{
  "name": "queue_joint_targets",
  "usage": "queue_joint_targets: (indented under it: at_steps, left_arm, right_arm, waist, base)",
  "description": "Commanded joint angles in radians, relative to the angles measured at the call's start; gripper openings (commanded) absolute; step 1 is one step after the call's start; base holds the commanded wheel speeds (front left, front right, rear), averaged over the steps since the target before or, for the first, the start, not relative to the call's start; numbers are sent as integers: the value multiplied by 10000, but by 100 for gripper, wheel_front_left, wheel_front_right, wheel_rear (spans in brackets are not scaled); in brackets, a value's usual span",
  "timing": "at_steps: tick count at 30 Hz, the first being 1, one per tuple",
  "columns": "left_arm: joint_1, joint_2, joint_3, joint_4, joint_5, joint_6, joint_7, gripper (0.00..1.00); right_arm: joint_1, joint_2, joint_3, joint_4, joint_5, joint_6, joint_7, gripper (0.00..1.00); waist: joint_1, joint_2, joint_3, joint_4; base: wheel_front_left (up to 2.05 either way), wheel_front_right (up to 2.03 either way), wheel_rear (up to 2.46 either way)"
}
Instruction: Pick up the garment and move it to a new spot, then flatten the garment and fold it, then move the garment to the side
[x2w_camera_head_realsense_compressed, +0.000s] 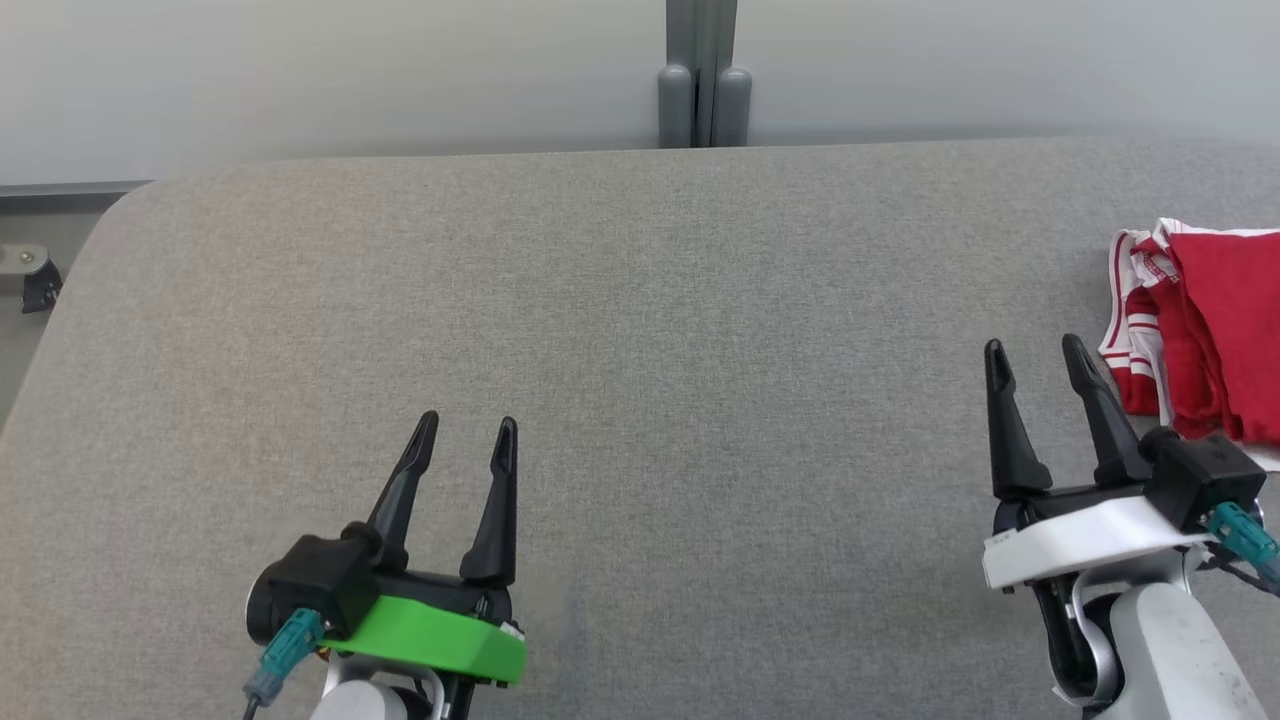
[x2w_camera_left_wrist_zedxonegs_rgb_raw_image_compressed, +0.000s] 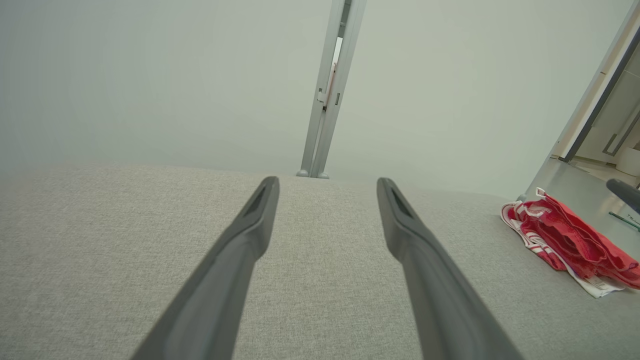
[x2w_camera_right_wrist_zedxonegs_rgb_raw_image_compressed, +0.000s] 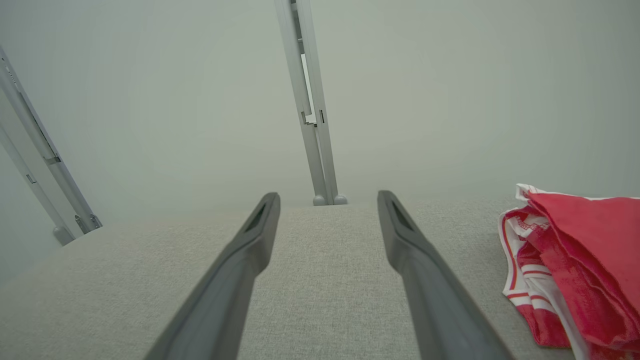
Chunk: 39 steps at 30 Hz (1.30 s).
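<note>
At the right edge of the grey surface (x2w_camera_head_realsense_compressed: 640, 330) lies the bunched red garment (x2w_camera_head_realsense_compressed: 1215, 320), just right of the right gripper (x2w_camera_head_realsense_compressed: 1035, 352) (the nearer one), well apart from the left gripper (x2w_camera_head_realsense_compressed: 468, 425); both gape wide, holding nothing.

Counter (x2w_camera_head_realsense_compressed: 640, 330): covered in grey woven cloth, matt, with a fine, slightly rough weave.
Garment (x2w_camera_head_realsense_compressed: 1215, 330), right edge of the frame: soft red cloth with white striped trim, matt, creased.
Fingers (x2w_camera_head_realsense_compressed: 495, 510) of the left gripper (x2w_camera_head_realsense_compressed: 469, 425) and the right gripper (x2w_camera_head_realsense_compressed: 1035, 350): dark plastic, smooth, matt.
Green collar (x2w_camera_head_realsense_compressed: 440, 640), lower left: plastic, smooth, slight sheen.
White collar (x2w_camera_head_realsense_compressed: 1080, 540), lower right: plastic, smooth.
Post (x2w_camera_head_realsense_compressed: 702, 75), top centre: grey metal, satin finish.
Wall panels (x2w_camera_head_realsense_compressed: 300, 80) behind: pale, smooth, matt.
</note>
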Motion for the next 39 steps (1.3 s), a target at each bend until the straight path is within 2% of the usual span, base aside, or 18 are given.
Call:
queue_joint_targets:
  at_steps: [1,17,39]
  left_arm:
    - [192,48,69,64,10,-34,0,100]
    - [317,47,497,14,280,429,0,100]
    - [519,45,593,105,-253,171,0,100]
  right_arm:
    - [250,67,-5,-149,-21,-12,-27,100]
    - [648,474,-16,-362,-217,-10,-28,100]
    - [731,537,-82,-264,-100,-10,-29,100]
  waist:
    - [0,0,-81,85]
    - [0,0,-182,-60]
    - [0,0,-387,-127]
  base:
    - [0,0,0]
    - [0,0,0]
    - [0,0,0]
